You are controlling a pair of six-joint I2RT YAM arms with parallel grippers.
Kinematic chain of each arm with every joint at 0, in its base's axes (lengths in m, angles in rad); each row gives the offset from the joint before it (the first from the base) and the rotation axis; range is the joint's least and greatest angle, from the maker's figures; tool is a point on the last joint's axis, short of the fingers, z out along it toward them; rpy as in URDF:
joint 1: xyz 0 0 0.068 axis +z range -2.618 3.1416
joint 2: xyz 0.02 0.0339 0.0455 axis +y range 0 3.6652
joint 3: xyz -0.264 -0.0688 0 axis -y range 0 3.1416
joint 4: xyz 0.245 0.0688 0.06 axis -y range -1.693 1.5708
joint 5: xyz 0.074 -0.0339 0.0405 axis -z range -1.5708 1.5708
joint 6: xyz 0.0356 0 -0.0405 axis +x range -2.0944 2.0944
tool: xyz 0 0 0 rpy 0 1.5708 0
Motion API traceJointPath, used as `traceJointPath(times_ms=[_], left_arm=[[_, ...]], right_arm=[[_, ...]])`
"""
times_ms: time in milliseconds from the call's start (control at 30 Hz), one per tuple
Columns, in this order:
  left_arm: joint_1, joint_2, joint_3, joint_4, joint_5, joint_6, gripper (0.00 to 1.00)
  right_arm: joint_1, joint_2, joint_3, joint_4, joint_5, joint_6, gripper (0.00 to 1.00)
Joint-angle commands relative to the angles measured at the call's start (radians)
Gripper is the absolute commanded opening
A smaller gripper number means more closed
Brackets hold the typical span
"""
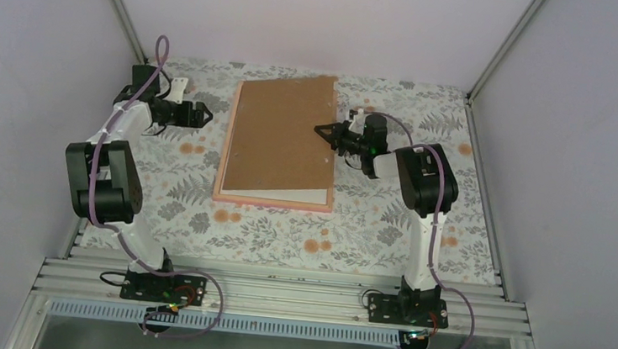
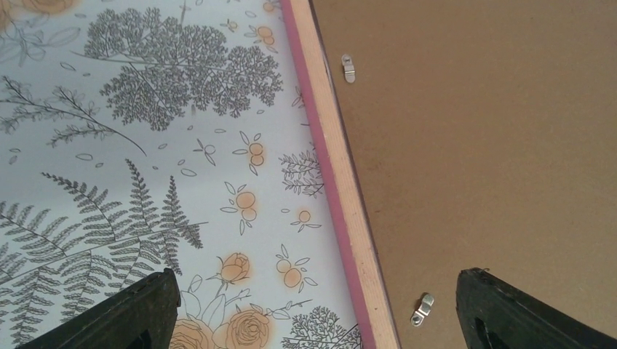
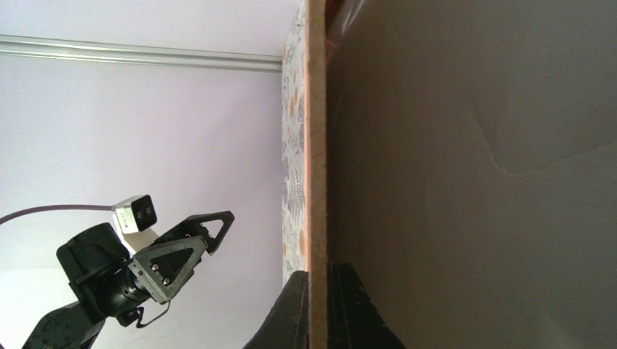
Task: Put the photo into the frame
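Observation:
The pink frame [image 1: 274,203] lies face down in the middle of the table; its wooden left edge shows in the left wrist view [image 2: 342,182]. The brown backing board [image 1: 280,134] rests on it, skewed and tilted up on its right side. My right gripper [image 1: 324,131] is shut on the board's right edge [image 3: 317,145]. A cream-white mat [image 1: 304,195] shows under the board's near edge. The photo is hidden. My left gripper [image 1: 201,114] is open and empty, above the table just left of the frame's left edge [image 2: 316,320].
Small metal turn clips [image 2: 348,67] [image 2: 422,309] sit along the frame's left side on the board [image 2: 495,145]. The floral tablecloth [image 1: 283,240] covers the table. Walls enclose it at the back and sides. The left gripper also shows in the right wrist view [image 3: 182,247].

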Motion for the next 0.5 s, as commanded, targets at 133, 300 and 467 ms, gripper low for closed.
traceJointPath(times_ms=[133,300,467], left_arm=[[0.007,0.031,0.03,0.005,-0.004,-0.005,0.94],[0.007,0.048,0.041,0.002,-0.002,-0.009,0.94],[0.007,0.058,0.045,0.005,-0.005,-0.012,0.94]], right_arm=[[0.019,-0.01,-0.016,-0.063,0.014,-0.086,0.04],[0.019,-0.043,-0.056,-0.056,-0.003,-0.056,0.04],[0.02,-0.083,-0.083,-0.053,-0.022,-0.047,0.04]])
